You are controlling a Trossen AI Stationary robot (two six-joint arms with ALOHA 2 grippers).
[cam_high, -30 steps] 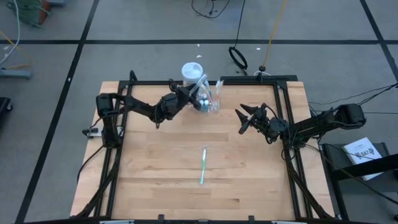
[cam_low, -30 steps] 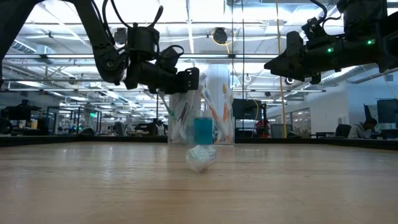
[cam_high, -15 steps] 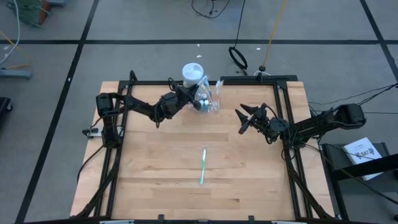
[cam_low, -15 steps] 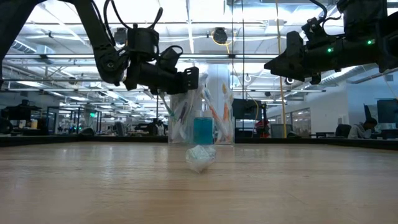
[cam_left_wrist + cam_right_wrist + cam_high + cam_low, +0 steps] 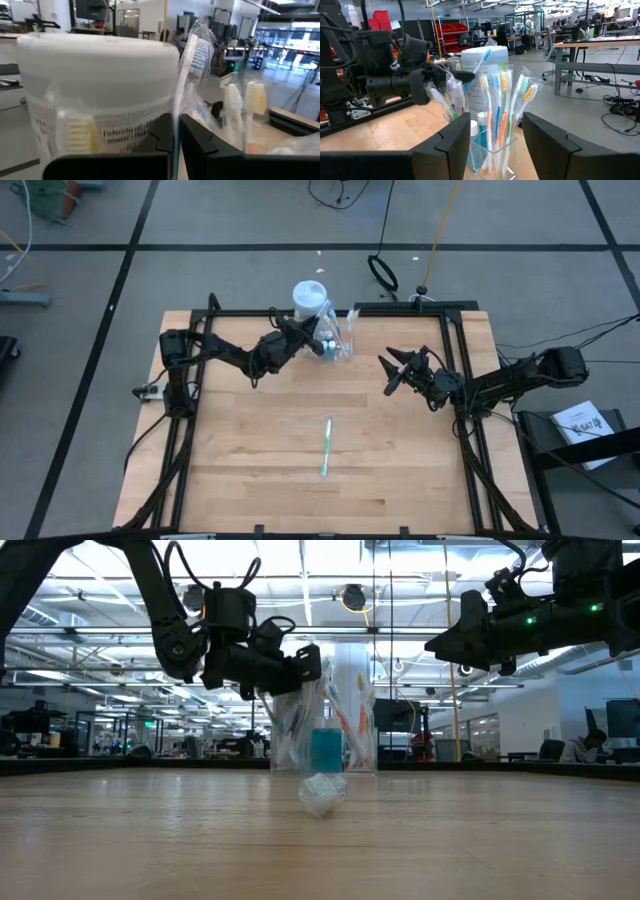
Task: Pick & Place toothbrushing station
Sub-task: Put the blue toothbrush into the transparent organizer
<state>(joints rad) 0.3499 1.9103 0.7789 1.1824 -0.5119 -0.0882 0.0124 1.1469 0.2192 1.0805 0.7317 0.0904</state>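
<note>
Left gripper (image 5: 303,332) at the far edge of the table (image 5: 250,470), fingers pinched together on one wrapped toothbrush (image 5: 189,60) standing in the clear cup (image 5: 337,343). In the left wrist view the white handle runs straight up between the two dark fingers, blue-and-white bristle head uppermost, wrapper loose round it.

Right gripper (image 5: 392,370) raised above the table right of centre, jaws apart, nothing between them, aimed at the cup and well apart from it.

Cup upright near the table's far edge, centre-left. White-lidded jar (image 5: 309,297) touching or just behind it; cannot tell which. Remaining brushes (image 5: 496,107) stand roughly upright in the cup, heads up, fanned slightly outward. Teal tube (image 5: 326,750) low inside the cup, upright.

One green toothbrush (image 5: 326,446) flat on the boards at the table's middle, long axis running near to far, far end tilted slightly right. Which end carries the head cannot be told.

Bare boards all round the lying brush; near half of the table open. Black frame rails run along both side edges
</note>
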